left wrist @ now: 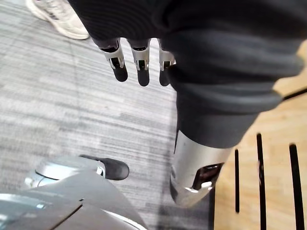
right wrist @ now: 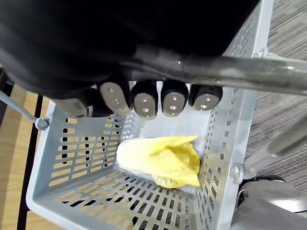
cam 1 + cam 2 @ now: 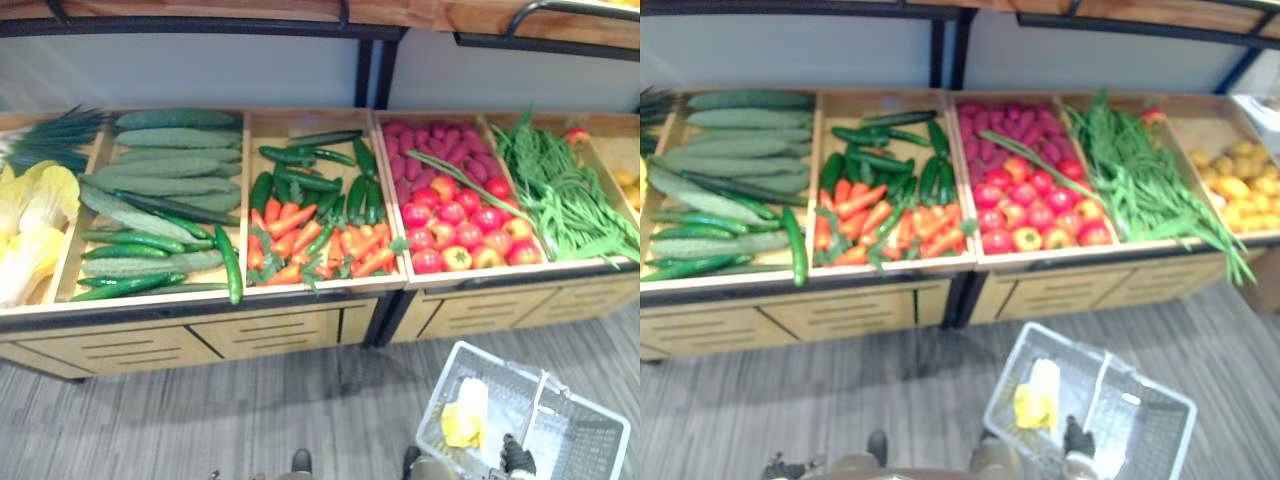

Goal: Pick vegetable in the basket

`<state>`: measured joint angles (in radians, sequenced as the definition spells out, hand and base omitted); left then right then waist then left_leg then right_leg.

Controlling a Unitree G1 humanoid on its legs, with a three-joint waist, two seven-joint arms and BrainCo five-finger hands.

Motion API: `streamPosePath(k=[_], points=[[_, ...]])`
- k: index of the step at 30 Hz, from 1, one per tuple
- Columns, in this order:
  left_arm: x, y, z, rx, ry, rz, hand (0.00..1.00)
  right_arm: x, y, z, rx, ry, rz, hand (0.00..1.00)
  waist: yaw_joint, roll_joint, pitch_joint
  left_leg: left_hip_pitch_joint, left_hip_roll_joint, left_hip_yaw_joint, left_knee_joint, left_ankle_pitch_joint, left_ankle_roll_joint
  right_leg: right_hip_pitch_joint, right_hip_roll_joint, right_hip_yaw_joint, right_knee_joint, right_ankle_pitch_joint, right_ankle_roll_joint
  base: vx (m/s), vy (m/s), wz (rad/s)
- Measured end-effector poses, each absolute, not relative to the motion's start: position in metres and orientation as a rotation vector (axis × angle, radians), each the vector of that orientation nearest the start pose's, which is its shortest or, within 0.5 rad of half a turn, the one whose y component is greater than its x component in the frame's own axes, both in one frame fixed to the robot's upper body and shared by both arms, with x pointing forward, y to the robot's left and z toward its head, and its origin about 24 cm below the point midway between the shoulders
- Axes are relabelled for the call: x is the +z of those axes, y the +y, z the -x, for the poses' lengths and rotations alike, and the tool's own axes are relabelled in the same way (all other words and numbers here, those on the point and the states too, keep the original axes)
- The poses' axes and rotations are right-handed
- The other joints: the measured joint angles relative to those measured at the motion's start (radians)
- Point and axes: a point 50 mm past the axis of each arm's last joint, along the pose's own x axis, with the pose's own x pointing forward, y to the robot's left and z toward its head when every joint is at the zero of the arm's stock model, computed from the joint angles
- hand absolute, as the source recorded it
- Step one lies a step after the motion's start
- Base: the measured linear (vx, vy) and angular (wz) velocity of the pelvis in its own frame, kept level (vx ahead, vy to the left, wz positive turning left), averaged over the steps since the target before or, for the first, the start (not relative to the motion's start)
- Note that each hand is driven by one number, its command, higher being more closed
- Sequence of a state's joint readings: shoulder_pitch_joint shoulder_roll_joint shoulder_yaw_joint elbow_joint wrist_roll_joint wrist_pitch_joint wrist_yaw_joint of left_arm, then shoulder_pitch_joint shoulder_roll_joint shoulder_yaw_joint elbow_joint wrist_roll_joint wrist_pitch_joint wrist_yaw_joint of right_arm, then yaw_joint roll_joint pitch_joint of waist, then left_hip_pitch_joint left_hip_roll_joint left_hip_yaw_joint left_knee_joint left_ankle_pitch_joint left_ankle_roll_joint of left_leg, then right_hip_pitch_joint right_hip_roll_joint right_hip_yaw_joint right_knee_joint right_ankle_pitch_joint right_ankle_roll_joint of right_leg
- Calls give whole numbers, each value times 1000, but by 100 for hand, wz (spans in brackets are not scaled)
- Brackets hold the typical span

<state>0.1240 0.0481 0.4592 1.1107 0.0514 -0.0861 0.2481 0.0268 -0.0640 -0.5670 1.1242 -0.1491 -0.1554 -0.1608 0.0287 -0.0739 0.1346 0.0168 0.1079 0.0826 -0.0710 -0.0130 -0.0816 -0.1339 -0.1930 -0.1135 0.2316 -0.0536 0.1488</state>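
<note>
Right hand (image 2: pixel 144 99): fingers curled over and round the grey metal handle (image 2: pixel 249 72) of the basket (image 2: pixel 72 158). From the head camera this hand sits at the near end of the handle, low on the right, with the basket over the grey floor (image 3: pixel 200 420).

Task item: one yellow leafy vegetable (image 2: pixel 160 160), directly below the curled fingers. It lies on the mesh bottom against a side wall, apart from the hand. From the head camera it is in the basket's left half, left of the handle.

Left hand (image 1: pixel 139 60): fingers straight, loosely side by side, pointing at the floor, holding nothing. A wooden drawer front (image 1: pixel 268 158) with dark slots is just beside it. A person's pale shoe (image 1: pixel 53 19) is on the floor beyond the fingertips.

Further out: display surface (image 3: pixel 200 300) of wooden crates, well apart from the basket. Left to right:
- yellow leafy heads (image 3: pixel 30 220)
- cucumbers (image 3: pixel 165 165)
- short dark green vegetables (image 3: pixel 310 160) behind carrots (image 3: pixel 300 240)
- purple-red vegetables (image 3: pixel 440 145) behind tomatoes (image 3: pixel 460 230)
- long green beans (image 3: pixel 560 195)

The basket stands in front of the tomato crate
</note>
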Motion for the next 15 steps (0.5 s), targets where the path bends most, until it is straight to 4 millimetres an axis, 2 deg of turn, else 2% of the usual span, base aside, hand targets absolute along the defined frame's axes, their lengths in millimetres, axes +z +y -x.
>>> streamPosePath(k=[1,3,5,8,15], points=[[-165,226,-47,716,1160,53,0,-152,-248,-89,-641,993,-33,100,0,31,-1,3,33,19,-14,30,-37,19,34,-24,-43,-10,-16,199,-233,6],[-166,222,-43,745,1168,87,0,-153,-250,-83,-682,1006,-73,100,-5,51,-5,4,60,28,-23,39,-49,36,61,-41,-71,-11,-18,145,-178,10],[-167,222,-39,780,1175,115,0,-157,-252,-68,-786,1040,-174,100,-9,53,-7,26,83,69,-23,43,-58,81,86,-56,-107,-13,-23,128,-122,13],[-167,223,-32,845,1182,161,0,-160,-250,-55,-845,1070,-224,100,-16,51,-23,28,85,75,-24,43,-59,105,92,-63,-148,-12,-27,62,-46,4],[-168,228,10,1228,1182,458,0,-165,-248,-18,-976,1147,-324,100,-29,40,-67,24,79,102,-24,31,-63,123,92,-56,-215,6,-39,-5,4,-6]])
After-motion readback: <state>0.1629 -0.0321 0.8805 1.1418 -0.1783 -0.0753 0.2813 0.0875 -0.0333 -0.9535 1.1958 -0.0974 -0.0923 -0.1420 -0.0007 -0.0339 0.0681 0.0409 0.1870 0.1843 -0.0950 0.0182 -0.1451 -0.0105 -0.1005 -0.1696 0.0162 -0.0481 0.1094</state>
